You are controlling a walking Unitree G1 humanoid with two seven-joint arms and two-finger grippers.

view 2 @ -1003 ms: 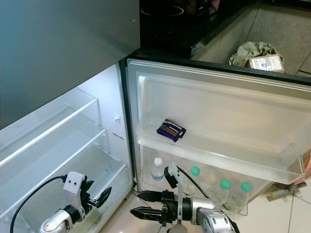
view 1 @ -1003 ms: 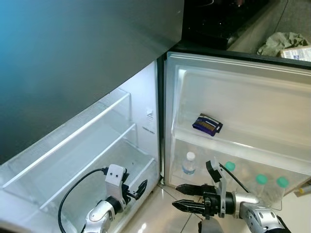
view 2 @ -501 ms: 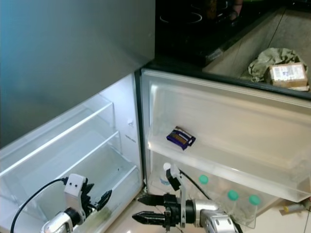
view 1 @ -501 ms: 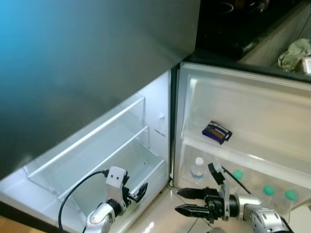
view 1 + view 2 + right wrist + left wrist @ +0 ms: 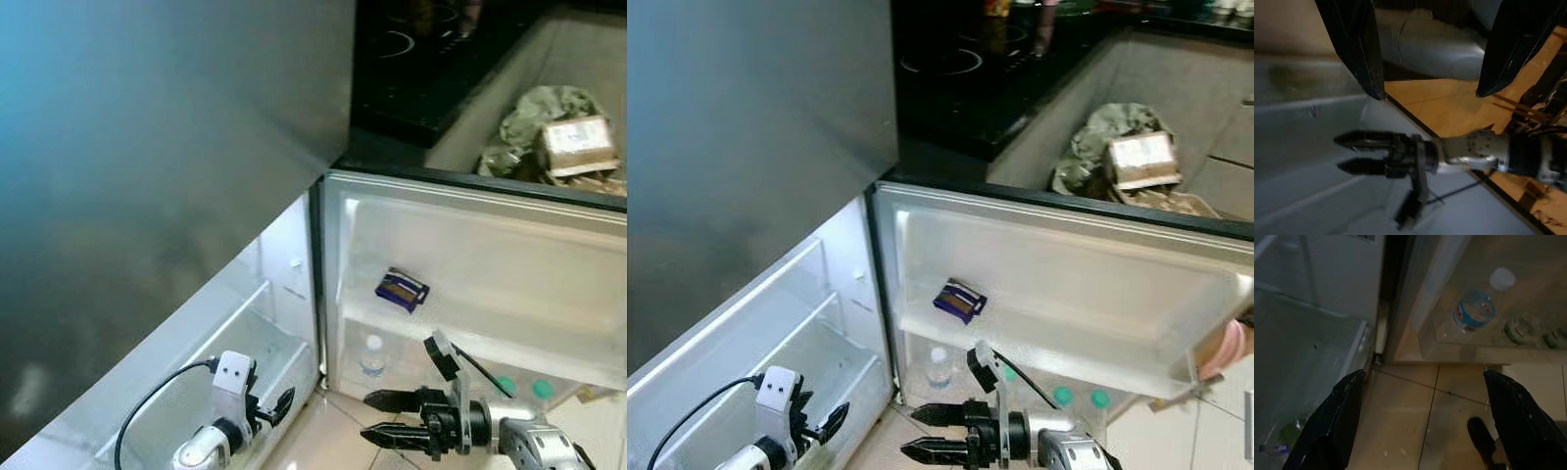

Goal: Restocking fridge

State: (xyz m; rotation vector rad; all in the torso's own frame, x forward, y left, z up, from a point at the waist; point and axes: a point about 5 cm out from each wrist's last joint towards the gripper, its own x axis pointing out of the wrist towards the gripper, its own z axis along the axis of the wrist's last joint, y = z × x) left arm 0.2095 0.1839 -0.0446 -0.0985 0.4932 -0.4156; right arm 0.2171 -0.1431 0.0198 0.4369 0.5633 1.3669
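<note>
I'm holding both arms low before the open fridge door point(image 5: 470, 245) | left end effector point(image 5: 277, 406) and right end effector point(image 5: 387, 418) gaping, empty, awaiting stock | water bottle point(image 5: 371, 354) sitting in door bin.

Landmark: black cooktop point(image 5: 965, 73) set in a dark counter point(image 5: 950, 147).
Beyond the cooktop: grey cabinet fronts point(image 5: 1176, 108).
Right of the cooktop: crumpled green cloth point(image 5: 1107, 137) touching a brown box point(image 5: 1141, 159).
Below the cooktop: glossy beige tiled floor point(image 5: 1449, 406), dark grout lines.
Light: dim.
</note>
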